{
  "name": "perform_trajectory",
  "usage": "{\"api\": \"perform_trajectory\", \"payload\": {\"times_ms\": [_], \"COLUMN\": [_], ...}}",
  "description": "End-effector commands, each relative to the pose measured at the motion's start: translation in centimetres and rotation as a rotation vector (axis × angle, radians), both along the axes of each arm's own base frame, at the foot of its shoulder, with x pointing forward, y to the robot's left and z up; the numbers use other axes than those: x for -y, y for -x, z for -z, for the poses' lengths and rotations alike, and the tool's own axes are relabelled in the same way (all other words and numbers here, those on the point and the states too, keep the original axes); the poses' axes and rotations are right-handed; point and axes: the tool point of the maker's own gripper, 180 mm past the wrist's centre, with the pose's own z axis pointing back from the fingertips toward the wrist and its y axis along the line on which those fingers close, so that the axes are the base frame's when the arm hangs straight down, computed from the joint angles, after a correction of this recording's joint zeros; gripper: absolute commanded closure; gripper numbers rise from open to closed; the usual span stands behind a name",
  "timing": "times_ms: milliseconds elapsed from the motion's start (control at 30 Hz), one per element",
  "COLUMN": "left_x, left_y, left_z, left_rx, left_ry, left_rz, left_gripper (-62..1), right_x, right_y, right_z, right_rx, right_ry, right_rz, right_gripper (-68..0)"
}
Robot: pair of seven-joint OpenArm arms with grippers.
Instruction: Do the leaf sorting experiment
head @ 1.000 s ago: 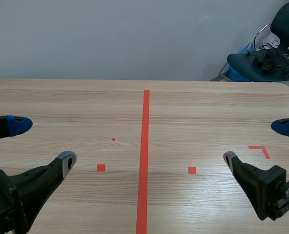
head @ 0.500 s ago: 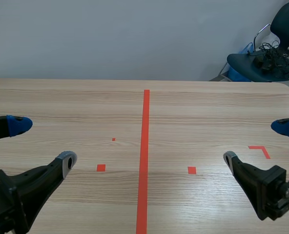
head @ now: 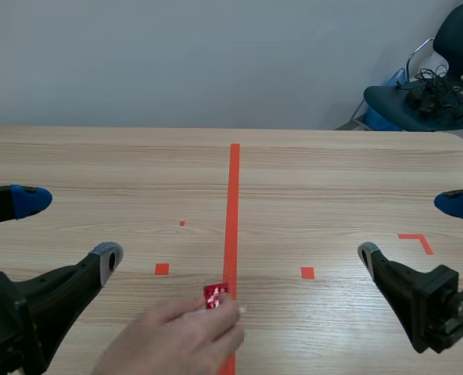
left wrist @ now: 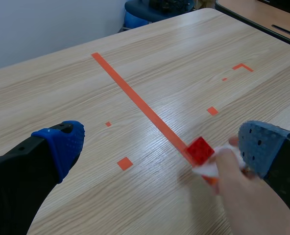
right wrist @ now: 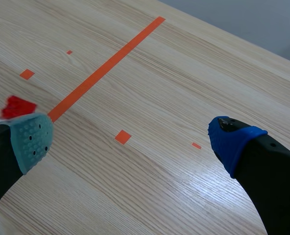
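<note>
Wooden table [head: 333, 180]: hand [head: 177, 340] pinching red piece [head: 216, 295] over centre tape line [head: 233, 203]; left gripper [head: 67, 228], right gripper [head: 411, 228] spread wide.

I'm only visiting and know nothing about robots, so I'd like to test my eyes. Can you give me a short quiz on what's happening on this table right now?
1. True or false: the left gripper is shut on the small red piece.
2. Where is the red piece?
A. At the long orange-red tape line running down the middle
B. On the chair in the far corner
C. Between the right arm's fingers
3. In a few words: what is holding the red piece?

Key
1. False. Its fingers stand wide apart with nothing between them.
2. A
3. A person's hand, reaching in from the near edge between the two arms.
</note>
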Motion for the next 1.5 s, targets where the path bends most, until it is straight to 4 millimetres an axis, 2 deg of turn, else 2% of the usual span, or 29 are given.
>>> {"api": "perform_trajectory", "payload": {"times_ms": [0,367,733,933,1133,1333,1467], "left_x": [0.0,0.0,0.6,0.9,2.3,4.8,7.1], "left_y": [-0.2,-0.2,0.4,-0.4,-0.9,-1.9,-2.8], "left_z": [-0.6,-0.6,0.5,3.3,8.2,11.7,13.0], "left_rx": [0.021,0.021,-0.037,-0.062,-0.134,-0.125,-0.116], "left_ry": [0.015,0.015,-0.018,-0.082,-0.102,-0.080,-0.044], "left_rz": [-0.004,-0.004,0.044,0.073,0.128,0.181,0.210], "left_gripper": [-62.3,-62.3,-62.3,-62.3,-62.3,-62.3,-62.3], "right_x": [0.0,0.0,0.0,0.0,0.0,0.0,0.0], "right_y": [-0.4,-0.4,-0.4,-0.4,-0.4,-0.4,-0.4], "right_z": [-0.9,-0.9,-0.9,-0.9,-0.9,-0.9,-0.9], "right_rx": [0.031,0.031,0.031,0.031,0.031,0.031,0.031], "right_ry": [-0.010,-0.010,-0.010,-0.010,-0.011,-0.011,-0.011], "right_rz": [0.002,0.002,0.002,0.002,0.003,0.003,0.003], "right_gripper": [-67.9,-67.9,-67.9,-67.9,-67.9,-67.9,-67.9]}}
